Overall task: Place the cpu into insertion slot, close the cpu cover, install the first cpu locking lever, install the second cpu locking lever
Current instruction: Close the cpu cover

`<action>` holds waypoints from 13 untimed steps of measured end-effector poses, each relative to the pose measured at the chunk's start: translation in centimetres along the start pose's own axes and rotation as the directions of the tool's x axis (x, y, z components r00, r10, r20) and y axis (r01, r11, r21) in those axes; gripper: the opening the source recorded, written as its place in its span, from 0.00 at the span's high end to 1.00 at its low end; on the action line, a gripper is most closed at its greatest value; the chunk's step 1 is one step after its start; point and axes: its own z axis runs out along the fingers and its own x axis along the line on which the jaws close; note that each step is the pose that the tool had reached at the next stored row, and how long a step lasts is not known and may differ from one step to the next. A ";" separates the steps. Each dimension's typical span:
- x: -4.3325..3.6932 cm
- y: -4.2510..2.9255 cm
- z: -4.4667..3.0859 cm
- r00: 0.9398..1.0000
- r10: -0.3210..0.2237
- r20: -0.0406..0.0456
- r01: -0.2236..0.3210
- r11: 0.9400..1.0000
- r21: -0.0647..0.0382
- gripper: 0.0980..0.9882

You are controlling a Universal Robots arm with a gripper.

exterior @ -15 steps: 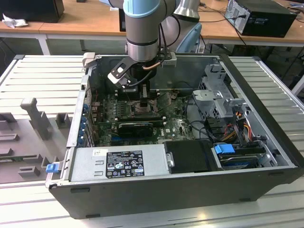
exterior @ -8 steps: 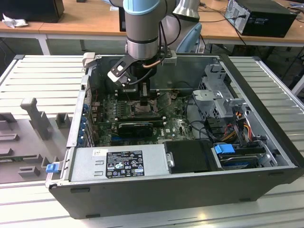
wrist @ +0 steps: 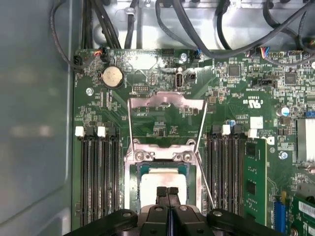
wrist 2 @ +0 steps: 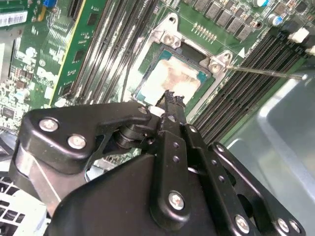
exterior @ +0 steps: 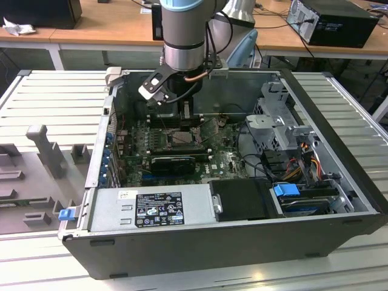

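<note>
**A:** Where is the small, flat, pale beige-silver square cpu (wrist: 153, 181)?

**B:** In the dark-rimmed square insertion slot (wrist: 138, 185), directly under the black gripper (wrist: 167, 191). Its fingers are pressed together on nothing.

**A:** Anything nearby?

**B:** The thin silvery windowed cpu cover (wrist: 167, 101) lies flipped open beyond the slot, and a thin wire lever (wrist: 205, 179) runs beside it.

The exterior view looks down on the whole computer case (exterior: 242, 242); both wrist views sit close above its motherboard (wrist: 162, 118) (wrist 2: 64, 44), sharing the insertion slot (wrist: 139, 169) (wrist 2: 149, 70).
</note>
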 end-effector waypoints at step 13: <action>-0.04 1.83 -2.66 1.000 0.001 0.000 -0.001 1.000 0.007 0.99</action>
